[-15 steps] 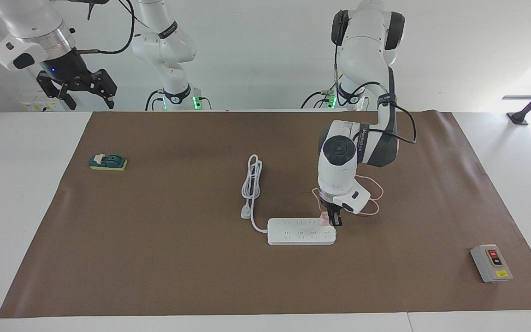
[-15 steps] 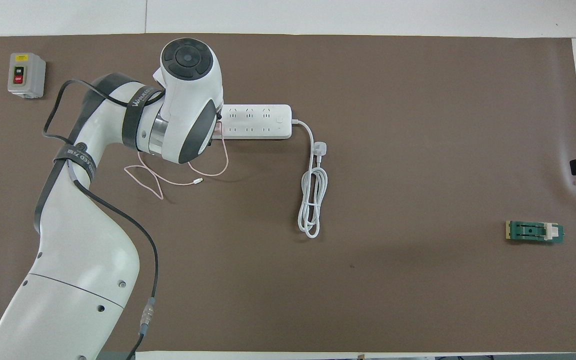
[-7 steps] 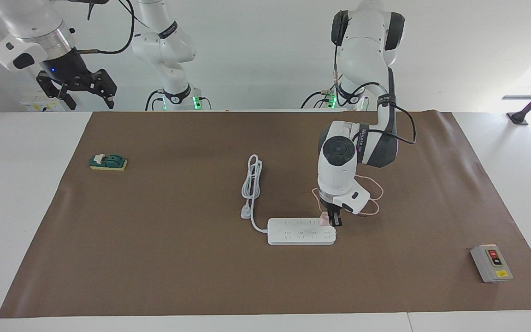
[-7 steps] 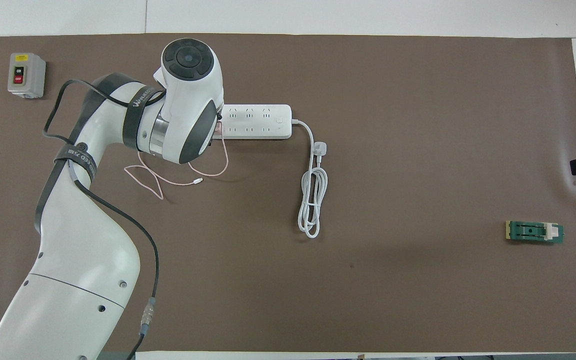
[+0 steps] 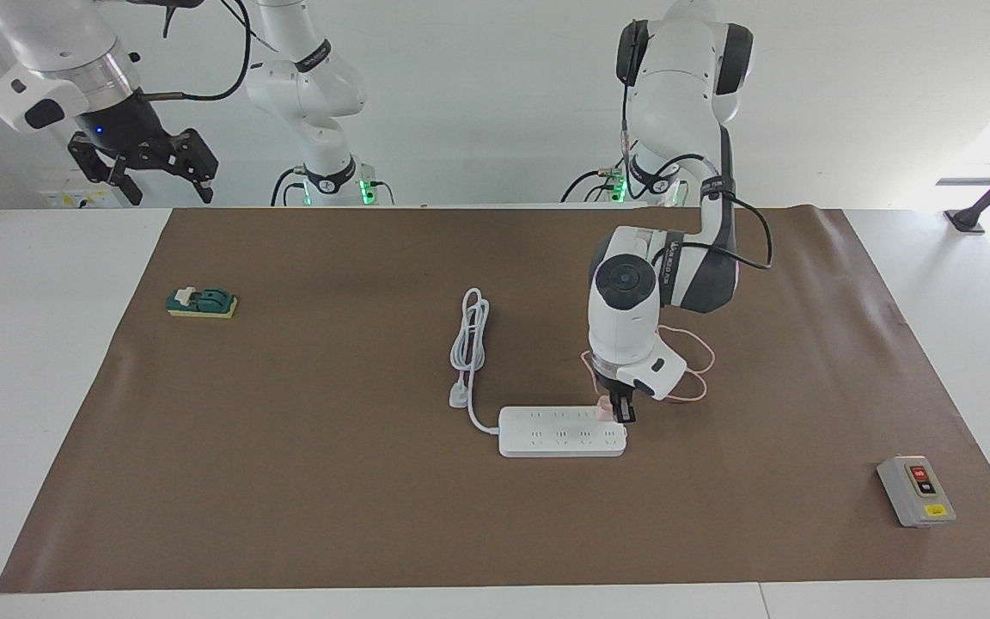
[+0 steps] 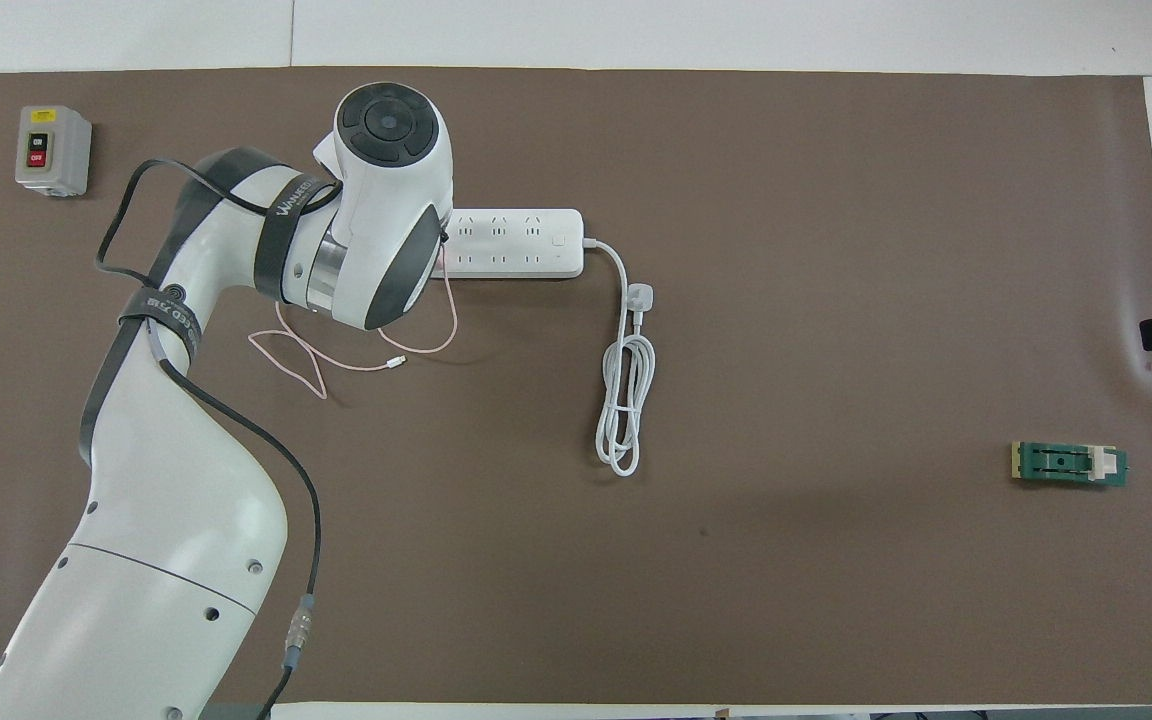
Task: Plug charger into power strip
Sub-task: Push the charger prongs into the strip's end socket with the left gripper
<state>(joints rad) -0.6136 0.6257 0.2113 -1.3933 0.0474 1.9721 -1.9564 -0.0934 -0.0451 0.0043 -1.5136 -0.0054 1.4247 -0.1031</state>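
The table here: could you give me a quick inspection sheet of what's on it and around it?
Surface: brown mat on a white table.
Job's things: pink charger on the power strip, at its left-arm end.
Clutter: grey button box; green block.
Grippers: left gripper down at the charger; right gripper waits raised off the mat.
Cables: pink cable looped on the mat; white cord bundled.
Surroundings: white wall, other robot arms beyond the table.

Beneath jaws: left gripper [image 5: 620, 411] over power strip [image 5: 559, 437] end — charger [image 5: 603, 407] between.
Robot-side of jaws: pink cable [image 5: 691, 371] loops.
Elsewhere: bare mat [image 5: 332, 481].
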